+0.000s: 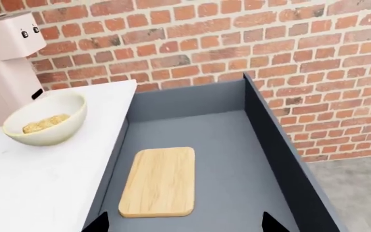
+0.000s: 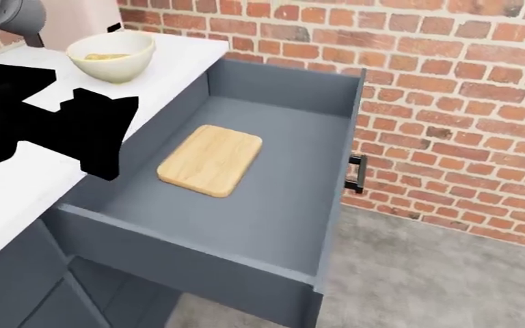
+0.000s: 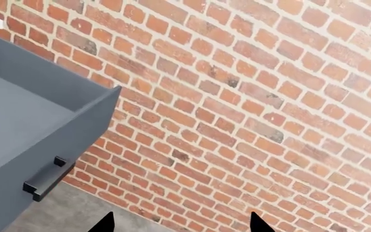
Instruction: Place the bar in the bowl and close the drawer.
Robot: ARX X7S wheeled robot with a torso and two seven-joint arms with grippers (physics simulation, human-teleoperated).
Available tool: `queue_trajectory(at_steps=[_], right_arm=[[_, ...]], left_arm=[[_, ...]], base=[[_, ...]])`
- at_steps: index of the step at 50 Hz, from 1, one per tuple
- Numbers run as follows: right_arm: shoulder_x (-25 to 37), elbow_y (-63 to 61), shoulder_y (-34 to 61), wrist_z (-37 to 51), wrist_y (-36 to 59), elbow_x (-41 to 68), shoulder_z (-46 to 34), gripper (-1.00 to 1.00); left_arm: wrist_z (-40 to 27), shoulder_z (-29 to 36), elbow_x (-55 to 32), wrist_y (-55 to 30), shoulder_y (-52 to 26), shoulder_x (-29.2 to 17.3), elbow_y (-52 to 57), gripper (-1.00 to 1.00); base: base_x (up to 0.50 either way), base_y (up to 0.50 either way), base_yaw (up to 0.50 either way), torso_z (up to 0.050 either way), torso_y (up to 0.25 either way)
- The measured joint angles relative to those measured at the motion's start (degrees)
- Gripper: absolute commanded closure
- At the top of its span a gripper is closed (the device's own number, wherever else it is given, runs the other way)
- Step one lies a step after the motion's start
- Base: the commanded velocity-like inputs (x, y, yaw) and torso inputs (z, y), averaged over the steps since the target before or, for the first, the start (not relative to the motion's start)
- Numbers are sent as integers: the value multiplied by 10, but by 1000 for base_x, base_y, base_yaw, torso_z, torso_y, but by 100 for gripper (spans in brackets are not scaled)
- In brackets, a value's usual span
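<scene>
Now: one bar (image 1: 46,123) in one bowl (image 1: 47,130) | one drawer (image 2: 272,198) open

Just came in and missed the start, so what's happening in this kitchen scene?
A two-armed robot is tidying up. The bar already lies in the bowl on the white counter. The drawer is pulled wide open, with only a wooden cutting board inside. The left claw hangs open above the drawer, holding nothing. The right claw is open too, well away from the drawer's black handle. Closing the drawer is what remains.
</scene>
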Motion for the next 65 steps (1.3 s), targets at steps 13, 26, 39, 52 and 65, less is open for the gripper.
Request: queue_trajectory(at_steps=[13,26,39,52,65], right_arm=[[2,5,5,0,0,-10,-6,-100],[-4,18,17,0,0,-24,-11,-100],[-7,23,19,0,0,-29,-9,-100],[-6,21,21,0,0,-34,-11,-100],[-8,48,41,0,0,-40,-23,-100]], left_arm=[[-1,6,-1,0,-5,1,0,-100],[1,8,1,1,-6,-1,0,-100],[3,11,0,3,-9,-2,0,-100],[-1,17,-4,4,-16,-1,1,-100],[-7,35,-5,-8,-33,5,-10,-100]], base=[[396,-357,0,0,1],[95,-85,0,0,1],[40,-120,0,0,1],[0,0,0,0,0],[0,0,0,0,0]])
